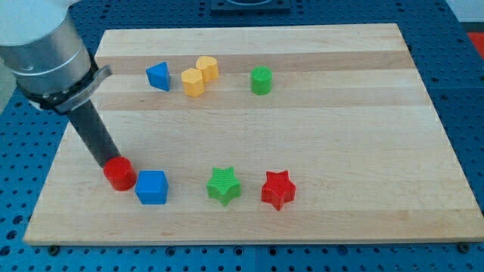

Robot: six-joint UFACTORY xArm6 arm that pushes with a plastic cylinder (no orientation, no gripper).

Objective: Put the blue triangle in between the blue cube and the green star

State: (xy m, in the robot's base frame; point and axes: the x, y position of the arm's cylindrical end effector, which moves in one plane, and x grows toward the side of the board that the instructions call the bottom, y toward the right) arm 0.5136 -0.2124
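The blue triangle (158, 76) lies near the view's top left of the wooden board (302, 113). The blue cube (152, 187) sits near the view's bottom left, and the green star (224, 186) is to its right with a gap between them. My tip (104, 164) is at the lower left, touching the upper left side of a red cylinder (119, 174) that stands against the blue cube's left. The tip is far below the blue triangle.
Two yellow blocks (200, 75) stand touching just right of the blue triangle. A green cylinder (261, 80) is further right. A red star (277, 190) lies right of the green star. The board's left edge is close to my tip.
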